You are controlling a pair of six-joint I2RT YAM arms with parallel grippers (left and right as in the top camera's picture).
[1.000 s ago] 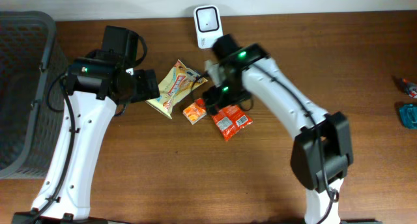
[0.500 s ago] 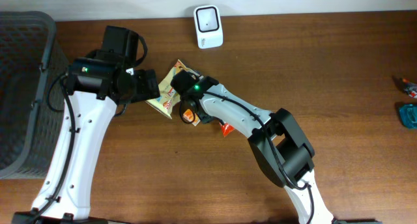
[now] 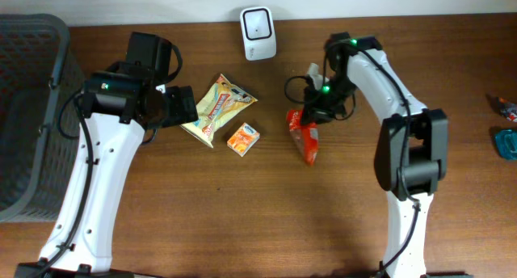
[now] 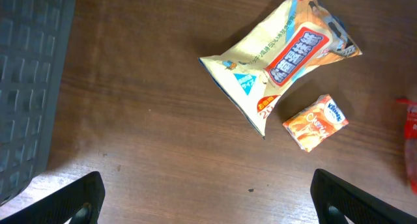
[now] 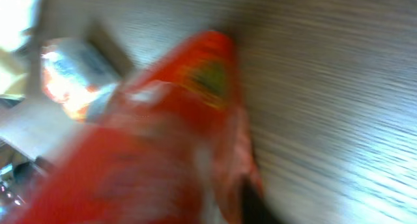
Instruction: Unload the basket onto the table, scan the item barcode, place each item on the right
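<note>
A red snack packet (image 3: pixel 307 141) hangs edge-on just right of the table's middle, with my right gripper (image 3: pixel 317 112) shut on its top end. In the right wrist view the red packet (image 5: pixel 163 139) is a blur that fills the lower frame and hides the fingers. The white barcode scanner (image 3: pixel 258 22) stands at the back edge. My left gripper (image 3: pixel 184 107) hovers open over bare wood (image 4: pixel 208 198). Beyond it lie a yellow snack bag (image 4: pixel 280 55) and a small orange pack (image 4: pixel 315 122).
A dark mesh basket (image 3: pixel 24 108) takes up the left end of the table. The yellow bag (image 3: pixel 218 108) and orange pack (image 3: pixel 243 138) lie between the two arms. A teal object (image 3: pixel 506 141) and a small dark item (image 3: pixel 505 107) sit at the far right edge.
My right arm swung left over the snacks, then back right. The red packet has moved right with it and now hangs edge-on. The left arm has not moved.
</note>
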